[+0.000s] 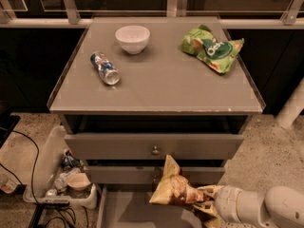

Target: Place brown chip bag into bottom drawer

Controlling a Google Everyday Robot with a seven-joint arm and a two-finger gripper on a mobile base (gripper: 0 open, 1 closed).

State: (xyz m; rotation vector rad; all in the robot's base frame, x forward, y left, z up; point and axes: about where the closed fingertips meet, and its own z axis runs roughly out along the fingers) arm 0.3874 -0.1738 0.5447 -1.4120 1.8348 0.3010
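Note:
The brown chip bag, dark brown with cream-yellow ends, is held over the open bottom drawer, in front of the two upper drawers. My gripper reaches in from the lower right on a white arm and grips the bag's right end. The bag hangs tilted, its pointed cream end up against the middle drawer front. The drawer's flat grey bottom shows below and left of the bag.
On the cabinet top lie a white bowl, a drink can on its side and a green chip bag. A clear bin of clutter stands on the floor at the left. A white post is at the right.

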